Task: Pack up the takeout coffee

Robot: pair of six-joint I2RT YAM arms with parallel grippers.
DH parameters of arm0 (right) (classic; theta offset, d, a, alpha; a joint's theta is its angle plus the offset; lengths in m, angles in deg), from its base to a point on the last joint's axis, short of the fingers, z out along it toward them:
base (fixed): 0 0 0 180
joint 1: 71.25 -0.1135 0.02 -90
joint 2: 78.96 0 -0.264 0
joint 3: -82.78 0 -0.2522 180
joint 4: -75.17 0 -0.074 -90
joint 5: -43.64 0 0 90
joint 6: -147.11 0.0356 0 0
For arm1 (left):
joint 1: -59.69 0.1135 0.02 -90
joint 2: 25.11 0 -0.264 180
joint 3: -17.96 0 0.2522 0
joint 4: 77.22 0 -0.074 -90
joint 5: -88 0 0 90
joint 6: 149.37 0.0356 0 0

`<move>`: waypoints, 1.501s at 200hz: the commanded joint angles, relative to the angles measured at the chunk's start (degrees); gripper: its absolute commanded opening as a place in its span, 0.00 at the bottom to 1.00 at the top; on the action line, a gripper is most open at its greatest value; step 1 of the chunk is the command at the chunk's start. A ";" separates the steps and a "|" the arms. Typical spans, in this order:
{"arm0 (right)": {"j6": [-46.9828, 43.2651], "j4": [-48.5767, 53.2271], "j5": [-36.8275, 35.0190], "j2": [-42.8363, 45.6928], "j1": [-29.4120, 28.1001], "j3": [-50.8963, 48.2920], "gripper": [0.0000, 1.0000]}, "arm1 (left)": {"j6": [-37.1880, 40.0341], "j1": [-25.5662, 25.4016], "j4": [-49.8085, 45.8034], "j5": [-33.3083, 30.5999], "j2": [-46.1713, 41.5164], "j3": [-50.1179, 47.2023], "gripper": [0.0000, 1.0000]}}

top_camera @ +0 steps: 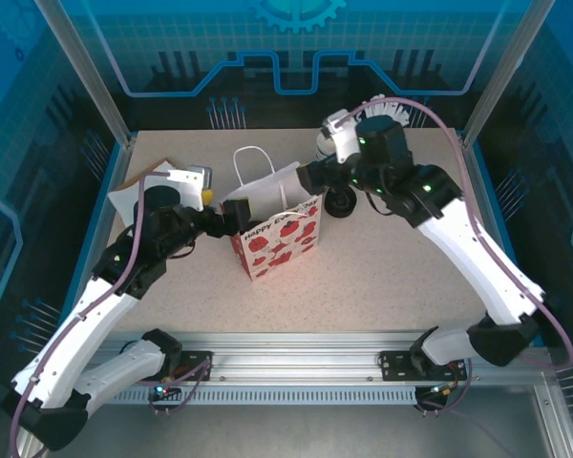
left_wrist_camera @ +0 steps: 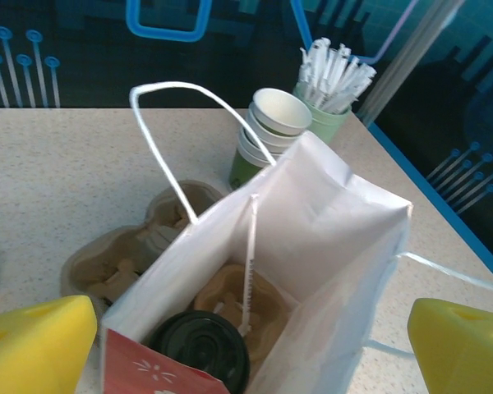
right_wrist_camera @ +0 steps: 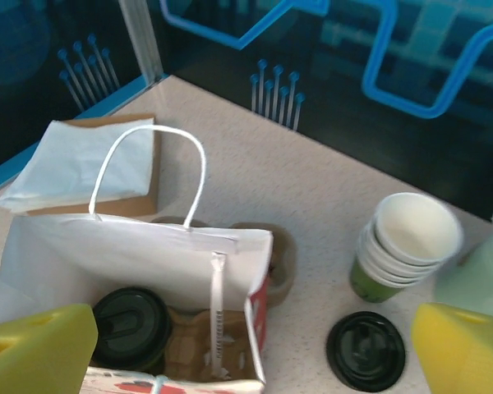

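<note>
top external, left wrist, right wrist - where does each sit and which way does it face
top external: above and behind the bases, looking down on the table; both arms show, meeting at the bag.
left wrist: on the left arm, looking down into the bag toward the far right corner; left tool open.
right wrist: on the right arm, looking down toward the far left corner; right tool open.
shared: both wrist views see the lidded coffee in the bag and the nested cups.

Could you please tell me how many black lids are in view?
2. One caps the takeout coffee inside the paper bag; the loose lid lies on the table beside the stacked cups. More may be hidden.
</note>
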 commanded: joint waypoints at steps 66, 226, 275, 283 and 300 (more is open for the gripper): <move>6.68 -3.48 3.36 11.48 3.35 -14.13 1.00 | -4.85 5.54 -5.19 -8.40 -0.92 3.55 0.99; 7.32 -19.75 18.84 16.44 9.07 -39.48 0.98 | 2.51 41.49 -19.12 4.23 23.06 9.68 0.97; 7.20 -20.32 19.04 15.76 9.07 -40.27 0.98 | 15.12 41.32 -21.14 10.20 30.61 10.59 0.90; 7.28 -20.46 19.14 15.69 9.07 -40.51 0.98 | 16.12 41.32 -21.10 9.77 31.98 10.63 0.89; 7.65 -20.56 20.12 14.93 9.03 -40.32 0.98 | 20.04 41.32 -21.60 9.04 35.39 11.84 0.85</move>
